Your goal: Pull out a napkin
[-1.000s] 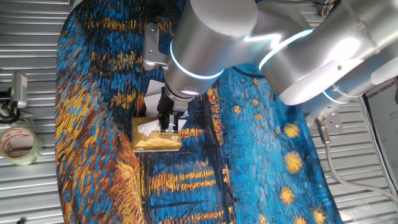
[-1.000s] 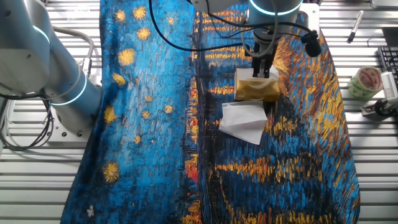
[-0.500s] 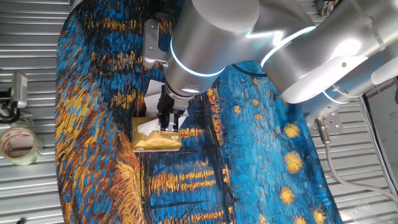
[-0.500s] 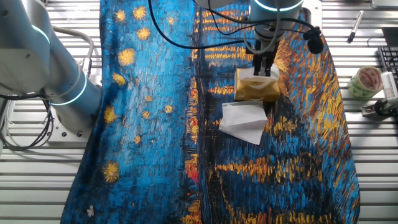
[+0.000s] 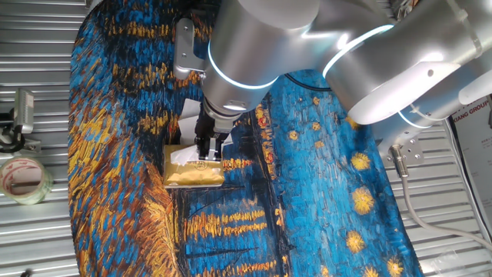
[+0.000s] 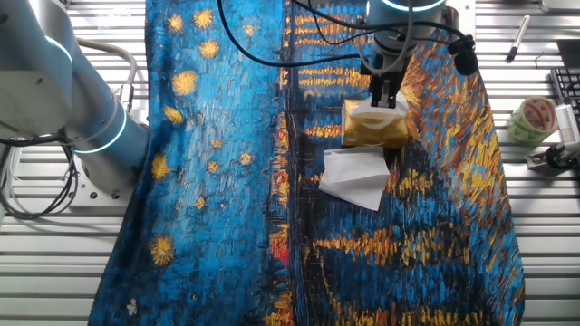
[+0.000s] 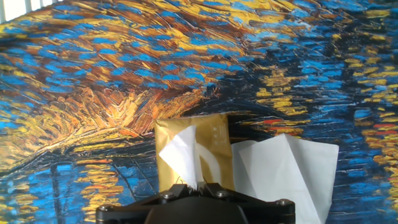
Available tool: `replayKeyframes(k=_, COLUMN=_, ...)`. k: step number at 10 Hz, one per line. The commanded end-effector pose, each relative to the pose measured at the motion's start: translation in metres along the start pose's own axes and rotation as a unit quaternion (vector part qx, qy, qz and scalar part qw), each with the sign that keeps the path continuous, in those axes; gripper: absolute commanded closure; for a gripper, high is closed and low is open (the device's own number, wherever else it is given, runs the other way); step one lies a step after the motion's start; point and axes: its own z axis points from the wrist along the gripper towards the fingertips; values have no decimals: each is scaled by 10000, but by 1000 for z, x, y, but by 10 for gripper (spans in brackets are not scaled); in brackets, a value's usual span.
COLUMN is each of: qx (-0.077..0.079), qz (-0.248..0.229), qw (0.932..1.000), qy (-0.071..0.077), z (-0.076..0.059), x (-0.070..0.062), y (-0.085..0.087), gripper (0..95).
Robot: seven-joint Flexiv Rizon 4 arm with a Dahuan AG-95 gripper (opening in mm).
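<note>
The gold tissue pack [image 5: 192, 174] lies on the painted cloth; it also shows in the other fixed view [image 6: 372, 132] and the hand view [image 7: 186, 140]. The white creased napkin [image 7: 178, 159] sticks up out of the pack's top. My gripper [image 7: 198, 185] is right above the pack, shut on the napkin's upper end. In the fixed views the gripper [image 5: 207, 157] [image 6: 384, 101] stands upright over the pack, with a bit of napkin [image 5: 182, 158] [image 6: 381, 112] showing below the fingers.
A flatter white sheet [image 6: 355, 177] lies on the cloth beside the pack, also in the hand view [image 7: 287, 169]. A tape roll sits on the slatted table off the cloth. A second robot arm [image 6: 63, 100] stands at one side.
My gripper has risen a little above the pack, drawing the napkin up with it. The pack and the flat sheet have not moved.
</note>
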Motion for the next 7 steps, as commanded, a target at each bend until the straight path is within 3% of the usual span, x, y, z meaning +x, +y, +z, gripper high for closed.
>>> replayKeyframes(k=1, qx=-5, qz=2, qw=10000, qy=47, z=-5, x=1, y=1, gripper=950)
replayKeyframes(k=7, qx=5, qz=32, qw=9999, qy=118, z=-16, x=1, y=2, gripper=950)
